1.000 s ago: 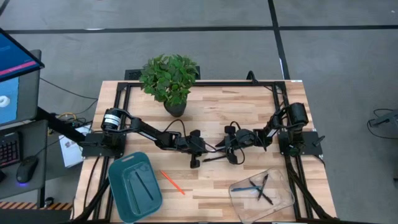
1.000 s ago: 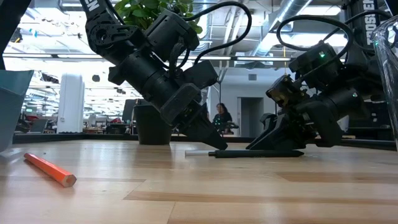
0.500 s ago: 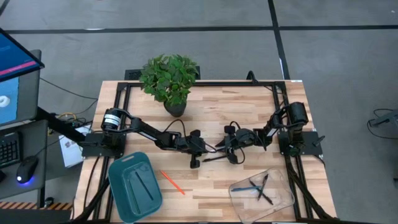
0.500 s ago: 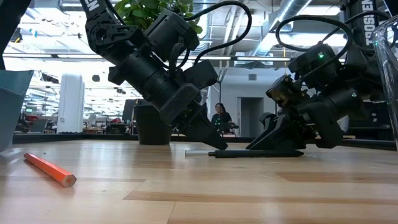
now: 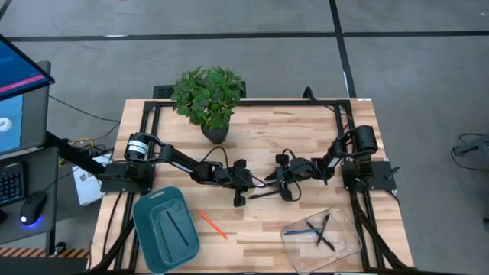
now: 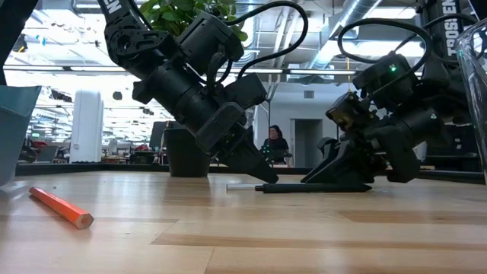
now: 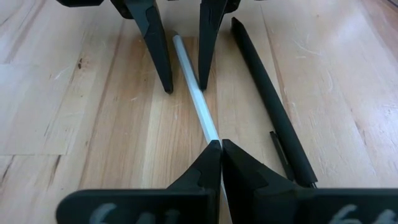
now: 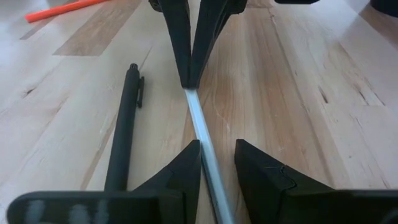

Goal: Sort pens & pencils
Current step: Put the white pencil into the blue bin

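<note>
A whitish pen [image 7: 194,93] lies flat on the wooden table between my two grippers, with a black pen [image 7: 267,99] lying alongside it. My left gripper [image 7: 221,144] is shut, its tips down on the whitish pen. My right gripper [image 8: 217,144] faces it, open, one finger on either side of the same pen [image 8: 200,127]. An orange pencil [image 5: 212,224] lies nearer the front, beside the teal tray [image 5: 145,221], which holds dark sticks. My left gripper's shut fingertips [image 7: 214,152] rest on top of the whitish pen's shaft [image 7: 210,132], toward the end nearer the left arm. They slant down from the table's left, along the pen. The pen lies flat on the table. My right gripper: I cannot tell whether a finger touches the pen.
A potted plant [image 5: 208,95] stands at the far side. A clear container [image 5: 348,248] at the front right holds a blue pen and dark pens. In the low view a person sits far off in the room behind.
</note>
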